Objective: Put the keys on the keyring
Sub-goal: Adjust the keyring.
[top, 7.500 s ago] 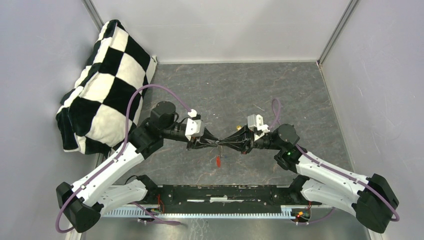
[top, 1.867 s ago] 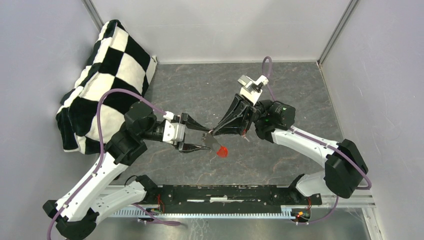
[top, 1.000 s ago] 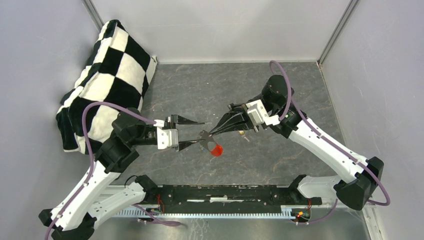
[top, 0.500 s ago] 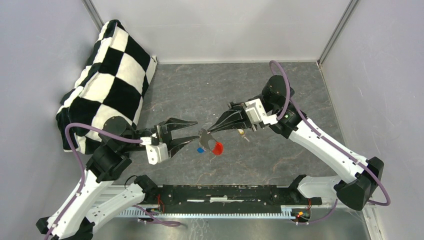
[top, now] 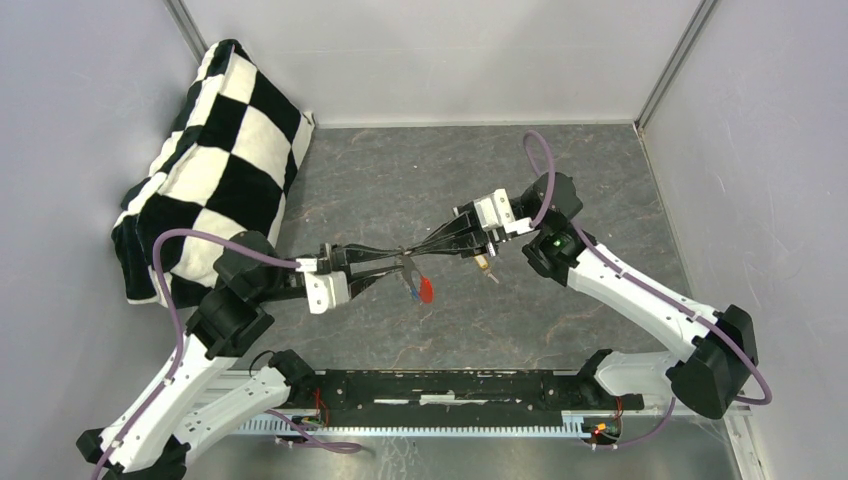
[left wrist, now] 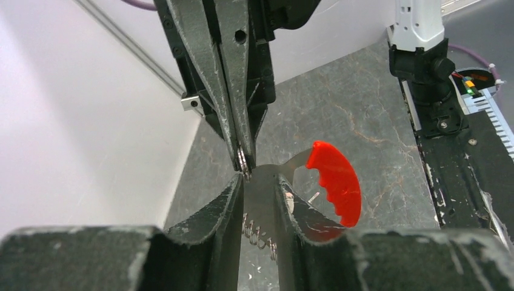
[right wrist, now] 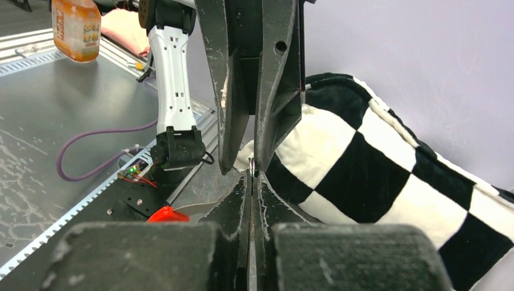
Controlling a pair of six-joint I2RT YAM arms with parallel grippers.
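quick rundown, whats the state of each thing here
right fingers: shut on the keyring's thin metal part
left fingers: apart, a toothed key blade between them
keyring: hanging under the right fingers, off the table
blue key: hanging beside the keyring
yellow key: lying on the table, loose
cushion: leaning in the far left corner

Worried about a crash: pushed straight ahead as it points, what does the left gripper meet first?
Most likely the right gripper, its black fingertips shut directly ahead of the left gripper; the round red keyring hangs just aside.
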